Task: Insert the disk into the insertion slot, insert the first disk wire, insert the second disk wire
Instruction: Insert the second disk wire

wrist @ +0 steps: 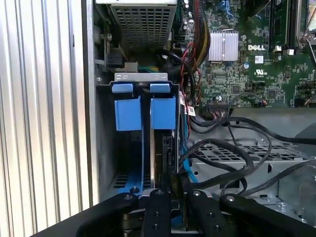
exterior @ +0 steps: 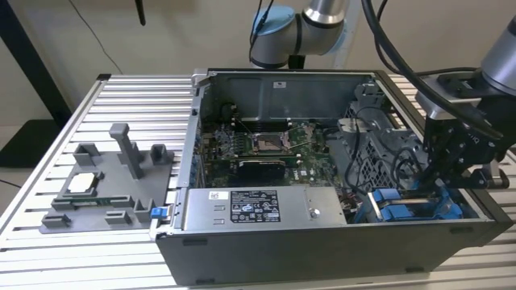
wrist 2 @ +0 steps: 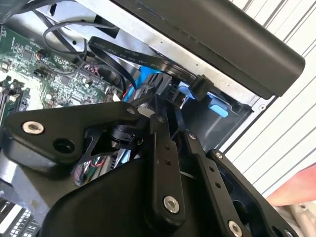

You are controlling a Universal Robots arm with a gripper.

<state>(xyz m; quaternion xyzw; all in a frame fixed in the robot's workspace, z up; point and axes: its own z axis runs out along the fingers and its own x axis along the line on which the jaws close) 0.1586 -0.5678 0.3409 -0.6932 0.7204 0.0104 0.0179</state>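
One hand at the disk seated in the insertion slot

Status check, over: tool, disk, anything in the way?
Tool low over grey metal drive-cage bay with blue tabs. Silver-grey hard drive in blue plastic carrier appears seated edge-on in it. Black cables loop close beside.

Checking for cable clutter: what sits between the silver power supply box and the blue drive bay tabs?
A bundle of wires fills that gap, seen in the exterior view.
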